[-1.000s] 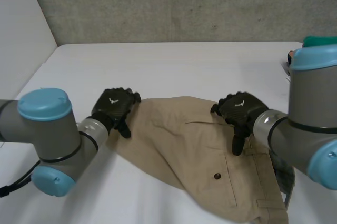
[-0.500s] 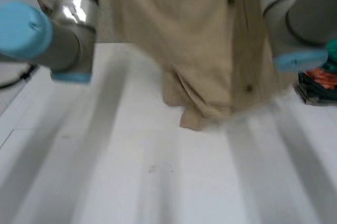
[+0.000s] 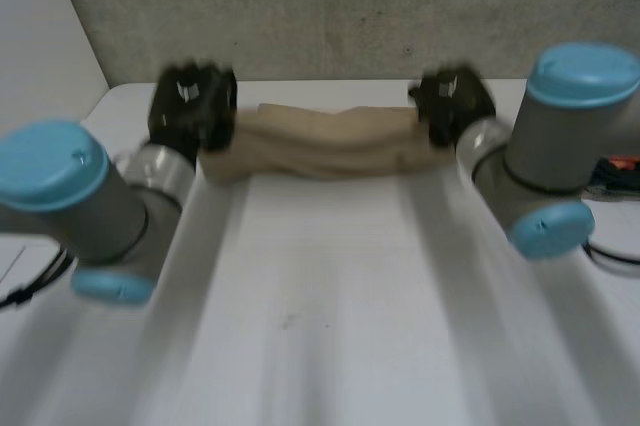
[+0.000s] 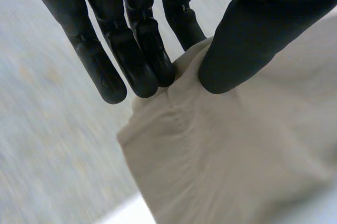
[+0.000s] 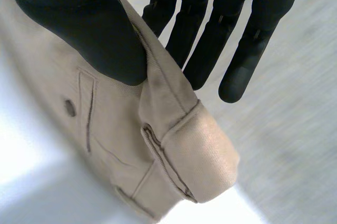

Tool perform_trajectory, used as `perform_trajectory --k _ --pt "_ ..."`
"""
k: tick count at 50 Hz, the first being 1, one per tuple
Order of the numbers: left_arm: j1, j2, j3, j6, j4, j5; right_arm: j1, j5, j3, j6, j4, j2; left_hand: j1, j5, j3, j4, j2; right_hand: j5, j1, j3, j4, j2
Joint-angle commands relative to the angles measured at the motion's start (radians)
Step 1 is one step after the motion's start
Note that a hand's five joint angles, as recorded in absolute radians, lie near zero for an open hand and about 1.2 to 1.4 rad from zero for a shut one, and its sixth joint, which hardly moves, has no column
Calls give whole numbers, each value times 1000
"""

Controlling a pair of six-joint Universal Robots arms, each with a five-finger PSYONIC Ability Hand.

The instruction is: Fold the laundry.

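trousers (image 3: 325, 141): plain tan all over, no print; the stitching along the seams runs a shade darker
button (image 5: 70, 107): dark brown against the tan
my left hand (image 3: 190, 106): black
my right hand (image 3: 455, 101): black as well
my arms (image 3: 545, 151): grey, with light-blue caps (image 3: 52, 161)
surface (image 3: 320, 296): white
wall (image 3: 330, 6): grey, mottled and faintly speckled

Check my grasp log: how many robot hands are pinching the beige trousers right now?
2. The left hand pinches one end of the trousers between thumb and fingers; the right hand pinches the other end, near a pocket button.
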Motion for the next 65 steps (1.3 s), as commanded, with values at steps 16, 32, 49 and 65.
perform_trajectory --k 16,32,49,65 --pt "-260 318 -396 300 -984 -1 -89 -86 629 -567 630 -345 246 228 203 196 199 214 268 207 198 220" --pt "-168 17 56 307 -373 -17 -116 -81 391 -279 256 -261 246 228 203 196 199 214 268 207 198 220" --pt "-101 -538 671 320 -86 -7 -103 100 -141 -285 -182 268 246 228 203 196 199 -6 48 -13 -21 0" --pt "-164 -337 406 290 -20 -14 -66 129 139 -30 -79 -74 -976 -994 -1019 -1026 -1023 -1008 -954 -1014 -1023 -1001"
